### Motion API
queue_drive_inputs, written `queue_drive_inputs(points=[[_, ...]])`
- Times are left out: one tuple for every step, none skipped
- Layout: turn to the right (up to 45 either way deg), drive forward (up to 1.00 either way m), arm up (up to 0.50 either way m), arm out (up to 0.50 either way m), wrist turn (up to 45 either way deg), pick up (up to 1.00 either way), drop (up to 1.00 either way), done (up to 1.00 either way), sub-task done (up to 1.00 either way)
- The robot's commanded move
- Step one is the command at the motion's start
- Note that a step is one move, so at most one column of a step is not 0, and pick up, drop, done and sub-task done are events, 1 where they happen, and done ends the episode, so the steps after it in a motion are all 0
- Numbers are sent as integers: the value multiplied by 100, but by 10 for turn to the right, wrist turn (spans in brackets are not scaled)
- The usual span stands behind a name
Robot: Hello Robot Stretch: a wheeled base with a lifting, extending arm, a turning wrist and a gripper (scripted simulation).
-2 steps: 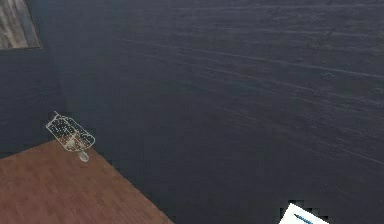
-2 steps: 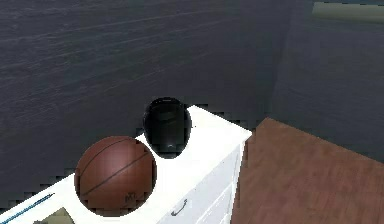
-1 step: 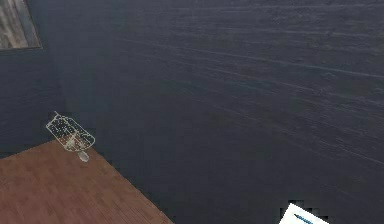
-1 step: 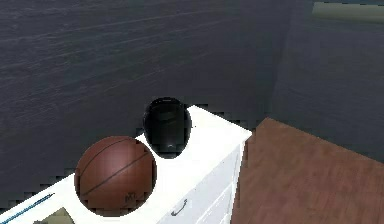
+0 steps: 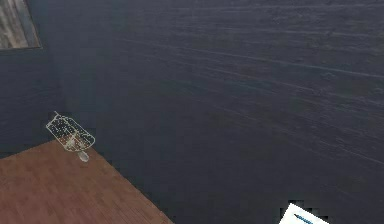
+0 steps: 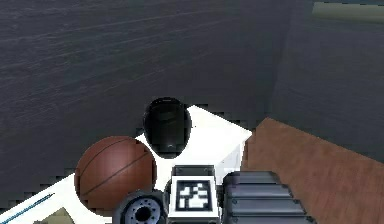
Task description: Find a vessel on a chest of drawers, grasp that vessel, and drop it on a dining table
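The dark, rounded vessel [image 6: 167,125] stands upright on the white chest top [image 6: 226,140], just beside the brown ball [image 6: 114,172] and up-right of it. It looks rigid, smooth and probably breakable, so likely slippery. A hold across its upper body, on the side away from the ball, seems safest. The gripper's wrist shows below the vessel. I cannot tell how its fingers stand or whether it holds anything.

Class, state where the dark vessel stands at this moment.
The dark vessel stands near the arm side view's middle on a white furniture top, just up and right of the basketball, with the dark wall beyond it.
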Motion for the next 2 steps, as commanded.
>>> queue_drive_inputs(points=[[0,0,0,28,0,0,0,0,0],[0,0,0,0,450,0,0,0,0]])
